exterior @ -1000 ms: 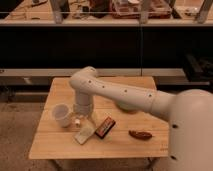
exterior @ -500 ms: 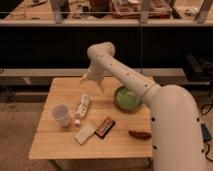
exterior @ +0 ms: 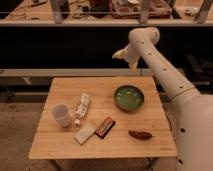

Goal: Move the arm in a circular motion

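Since the task's thing is the arm [exterior: 165, 70] itself, nothing needs gripping: it looks rigid, heavy, smooth white tube w/ bulbous joints, so handling is prob. a matter of joint motion, not grasp. Arm rises from near right, elbow high at far right, tip bent back left above far edge of wooden table [exterior: 60, 142]; gripper [exterior: 124, 55] hangs there, clear of green bowl [exterior: 129, 97], white mug [exterior: 62, 115], bottle [exterior: 81, 107] & snack bar [exterior: 105, 127].
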Action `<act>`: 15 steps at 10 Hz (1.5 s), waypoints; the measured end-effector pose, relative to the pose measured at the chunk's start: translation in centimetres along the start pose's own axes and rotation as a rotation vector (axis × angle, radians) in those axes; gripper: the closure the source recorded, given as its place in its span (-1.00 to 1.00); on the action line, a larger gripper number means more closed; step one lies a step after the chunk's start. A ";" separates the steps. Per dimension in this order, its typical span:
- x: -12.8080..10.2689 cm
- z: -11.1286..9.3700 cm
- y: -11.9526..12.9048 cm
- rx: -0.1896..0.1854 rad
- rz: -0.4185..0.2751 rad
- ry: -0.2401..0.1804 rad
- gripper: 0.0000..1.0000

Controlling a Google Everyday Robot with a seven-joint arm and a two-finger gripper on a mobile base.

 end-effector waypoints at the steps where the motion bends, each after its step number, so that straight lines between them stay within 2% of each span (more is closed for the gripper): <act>1: 0.8 -1.0 1.6 -0.003 0.035 0.024 -0.60; 2: 1.3 -2.4 4.2 -0.016 0.089 0.051 -0.60; 3: 0.0 -3.5 7.8 -0.051 0.149 0.060 -0.60; 4: -1.8 -3.8 10.0 -0.083 0.176 0.053 -0.60; 5: -5.7 -3.7 12.7 -0.144 0.191 0.021 -0.60; 6: -11.9 -2.9 15.2 -0.228 0.170 -0.054 -0.60; 7: -17.0 -2.5 16.6 -0.292 0.133 -0.118 -0.60; 8: -20.7 -2.2 17.6 -0.341 0.097 -0.169 -0.60; 9: -25.7 -2.0 18.4 -0.400 0.037 -0.239 -0.60; 10: -28.9 -2.0 18.5 -0.438 -0.017 -0.290 -0.60; 12: -34.3 -1.7 16.8 -0.475 -0.142 -0.391 -0.60; 14: -37.4 -0.8 13.2 -0.464 -0.257 -0.465 -0.60; 15: -38.5 0.1 10.3 -0.441 -0.322 -0.501 -0.60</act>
